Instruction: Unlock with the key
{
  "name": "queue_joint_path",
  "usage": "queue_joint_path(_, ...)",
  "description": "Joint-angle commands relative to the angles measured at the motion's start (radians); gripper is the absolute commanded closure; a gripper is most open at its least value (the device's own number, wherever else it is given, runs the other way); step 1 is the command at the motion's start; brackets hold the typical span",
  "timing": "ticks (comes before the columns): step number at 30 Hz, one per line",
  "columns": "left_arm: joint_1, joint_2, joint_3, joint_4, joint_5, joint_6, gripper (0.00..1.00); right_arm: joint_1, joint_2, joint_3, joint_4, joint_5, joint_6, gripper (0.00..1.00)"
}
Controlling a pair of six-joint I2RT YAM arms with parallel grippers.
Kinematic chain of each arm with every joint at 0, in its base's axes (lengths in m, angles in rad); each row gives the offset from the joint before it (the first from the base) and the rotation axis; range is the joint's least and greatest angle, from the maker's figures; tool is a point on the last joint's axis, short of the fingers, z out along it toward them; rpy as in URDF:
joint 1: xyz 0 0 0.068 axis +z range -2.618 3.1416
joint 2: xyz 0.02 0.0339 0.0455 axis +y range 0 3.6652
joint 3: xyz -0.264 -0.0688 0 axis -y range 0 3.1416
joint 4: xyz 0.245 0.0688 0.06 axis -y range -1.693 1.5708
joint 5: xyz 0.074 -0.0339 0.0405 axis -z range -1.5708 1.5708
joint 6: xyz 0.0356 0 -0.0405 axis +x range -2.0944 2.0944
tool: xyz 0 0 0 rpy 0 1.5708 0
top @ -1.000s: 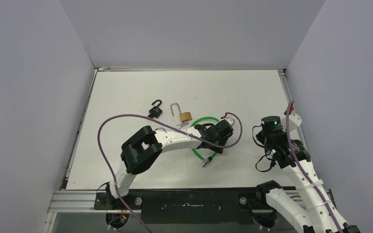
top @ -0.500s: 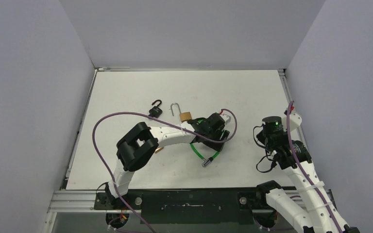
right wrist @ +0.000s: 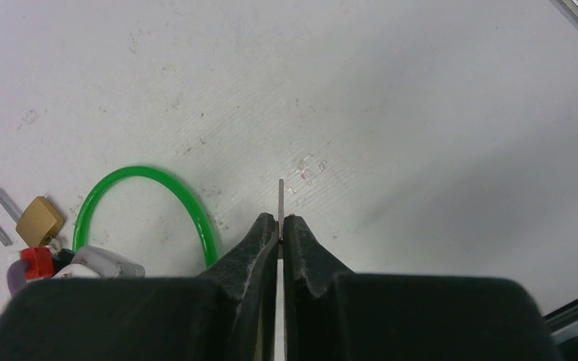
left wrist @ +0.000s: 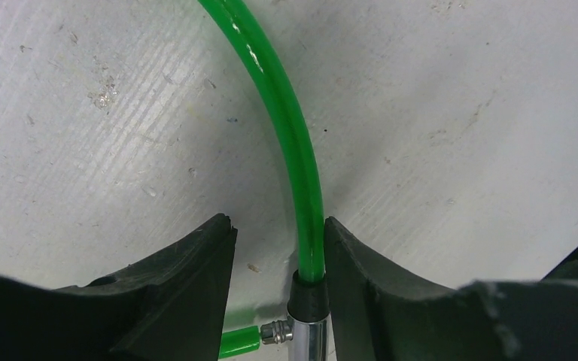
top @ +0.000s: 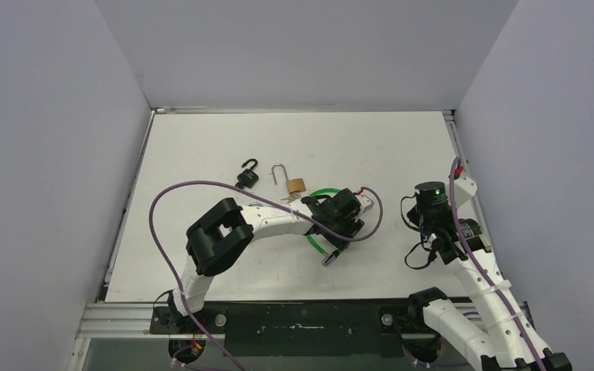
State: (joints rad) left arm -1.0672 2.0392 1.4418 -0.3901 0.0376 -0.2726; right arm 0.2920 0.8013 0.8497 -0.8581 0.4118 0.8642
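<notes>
The green cable lock (left wrist: 293,143) lies in a loop on the table, its black collar and metal barrel (left wrist: 308,331) between my left fingers. My left gripper (left wrist: 278,226) is open around it. The right finger (left wrist: 361,271) touches the cable, and a gap separates the left finger from it. In the top view this gripper (top: 342,224) sits over the loop's right side (top: 321,191). My right gripper (right wrist: 280,219) is shut on the key (right wrist: 281,199), whose thin blade sticks out past the fingertips above bare table, right of the loop (right wrist: 196,210).
A brass padlock (top: 295,185) with its shackle open lies just left of the loop, small keys (top: 288,199) beside it. A black padlock (top: 248,177), also open, sits farther left. A purple cable (top: 201,185) arcs over the left arm. Walls close three sides.
My left jaws have widened from a narrower hold on the cable, and the gripper shifted away and back over the loop. The cable lock moved a little. My right arm edged slightly left.
</notes>
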Motion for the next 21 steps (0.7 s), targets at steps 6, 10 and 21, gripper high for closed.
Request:
queue_joint_path(6, -0.049, 0.069, 0.043, -0.023, -0.116, -0.006, 0.58, -0.039, -0.001, 0.021, 0.079, 0.021, -0.071, 1.0)
queue_joint_path(10, -0.06, 0.096, 0.06, -0.024, -0.147, -0.006, 0.8, -0.047, 0.004, 0.034, 0.092, 0.022, -0.081, 1.0)
queue_joint_path(21, 0.057, 0.189, 0.439, -0.14, 0.003, -0.111, 1.0, -0.051, -0.057, 0.111, 0.218, -0.033, -0.2, 1.0)
